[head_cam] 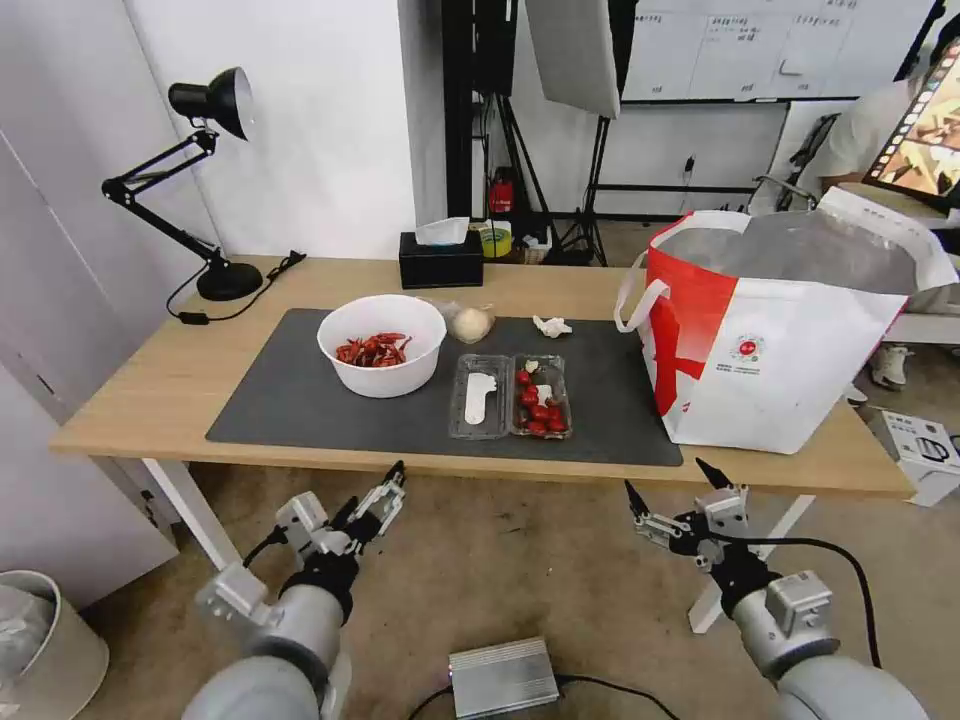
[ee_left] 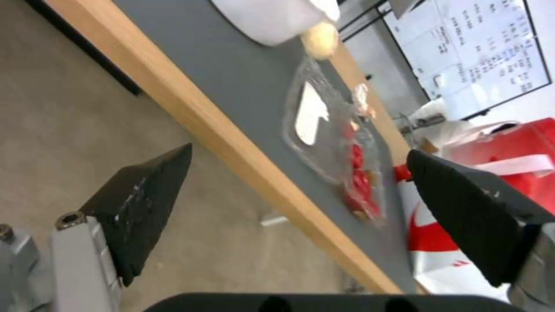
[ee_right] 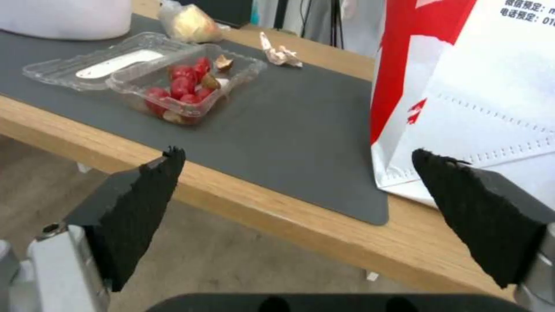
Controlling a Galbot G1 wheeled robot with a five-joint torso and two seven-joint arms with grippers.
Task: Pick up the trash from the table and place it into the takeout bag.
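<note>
With both the left gripper [head_cam: 375,497] and right gripper [head_cam: 672,492] spread open in front of the table [head_cam: 150,400] edge, the clear hinged box [head_cam: 510,396] on the mat [head_cam: 300,390] looks light, flimsy and slippery, best pinched by its rim.

takeout bag [ee_right: 491,86] top cut off; bowl [ee_left: 272,17] cropped

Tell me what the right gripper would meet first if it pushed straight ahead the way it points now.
Probably the grey mat beside the takeout bag. The right gripper hangs above and in front of the tabletop, jaws open; depth is unclear.
</note>
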